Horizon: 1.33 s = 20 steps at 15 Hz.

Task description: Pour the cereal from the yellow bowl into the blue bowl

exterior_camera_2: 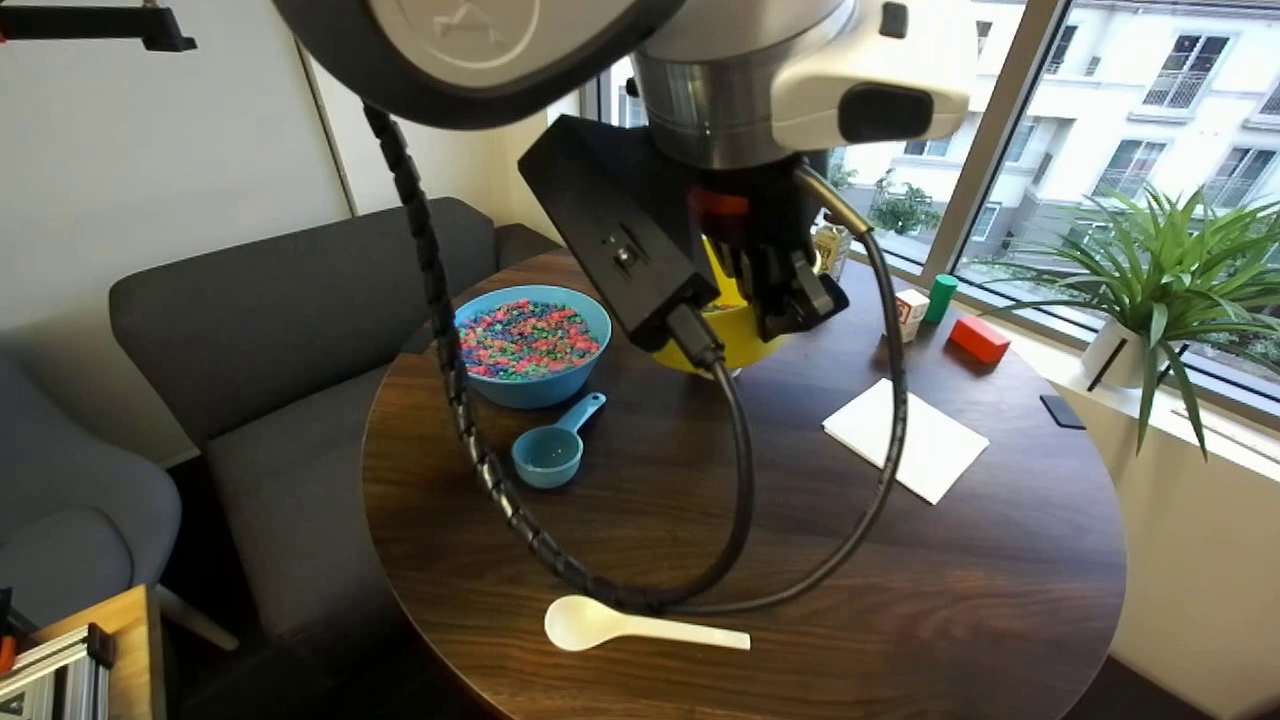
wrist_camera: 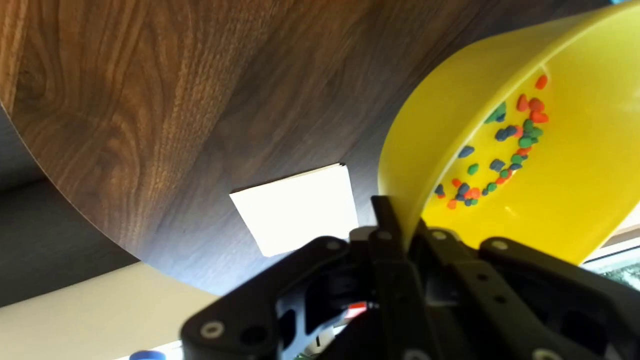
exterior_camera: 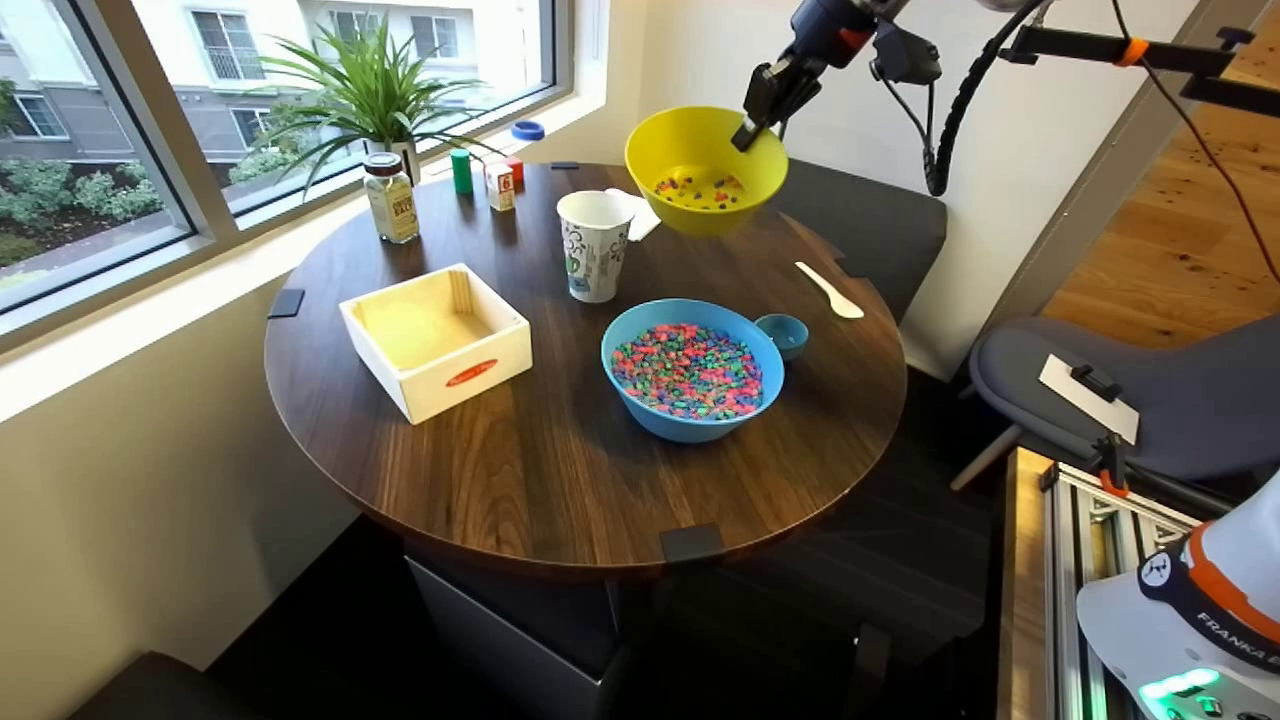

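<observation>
The wrist view shows the grip best: at the lower middle the tool (wrist_camera: 405,225) pinches the rim of the yellow bowl (exterior_camera: 690,145), one jaw inside the wall and one outside. In an exterior view the bowl hangs above the table (exterior_camera: 560,480) in the upper middle, its mouth open to the camera. In an exterior view the arm's wrist (exterior_camera_2: 710,95) covers most of it, leaving patches of yellow beside the tool.

Only in an exterior view does the white-sided box (exterior_camera: 465,385) appear, left of centre, with the paper cup (exterior_camera: 592,250) upright and whole near the middle. In an exterior view the blue scoop (exterior_camera_2: 548,455) shows its handle, left of centre, and a flat white square (exterior_camera_2: 905,440) lies partly behind a cable at the right; the wrist view has this square too.

The cereal (exterior_camera: 690,372) is in two places. Most fills the blue bowl (exterior_camera: 690,430) in both exterior views, a broad, even bed of pink, red, green and blue, below the rim. A sparse scatter is on the bottom of the yellow bowl; the wrist view picks out single lumpy pieces, red, green and dark blue, some touching in a curved row, others apart on bare yellow.
</observation>
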Available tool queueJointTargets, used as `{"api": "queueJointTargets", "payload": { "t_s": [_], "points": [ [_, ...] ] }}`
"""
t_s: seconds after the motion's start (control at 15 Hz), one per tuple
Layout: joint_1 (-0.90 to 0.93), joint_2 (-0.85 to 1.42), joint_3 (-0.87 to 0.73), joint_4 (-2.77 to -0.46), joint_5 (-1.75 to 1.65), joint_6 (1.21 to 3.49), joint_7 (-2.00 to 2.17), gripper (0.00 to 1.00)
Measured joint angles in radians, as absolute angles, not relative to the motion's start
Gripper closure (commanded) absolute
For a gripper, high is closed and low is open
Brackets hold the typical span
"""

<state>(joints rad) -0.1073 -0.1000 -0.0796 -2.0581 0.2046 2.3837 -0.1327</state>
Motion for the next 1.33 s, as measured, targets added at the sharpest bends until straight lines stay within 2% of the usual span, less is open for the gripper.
{"api": "queueJointTargets", "payload": {
  "t_s": [0.6,0.67,0.93,1.0,1.33],
  "points": [
    [-0.053,-0.151,-0.025,-2.099,0.055,2.352,-0.080,0.99],
    [-0.045,-0.151,-0.022,-2.103,0.058,2.352,-0.080,0.94],
    [-0.020,-0.153,-0.021,-2.103,0.106,2.352,-0.100,0.94],
    [-0.020,-0.154,-0.022,-2.103,0.108,2.352,-0.101,0.99],
    [-0.014,-0.153,-0.018,-2.104,0.091,2.352,-0.103,0.99]
  ]
}}
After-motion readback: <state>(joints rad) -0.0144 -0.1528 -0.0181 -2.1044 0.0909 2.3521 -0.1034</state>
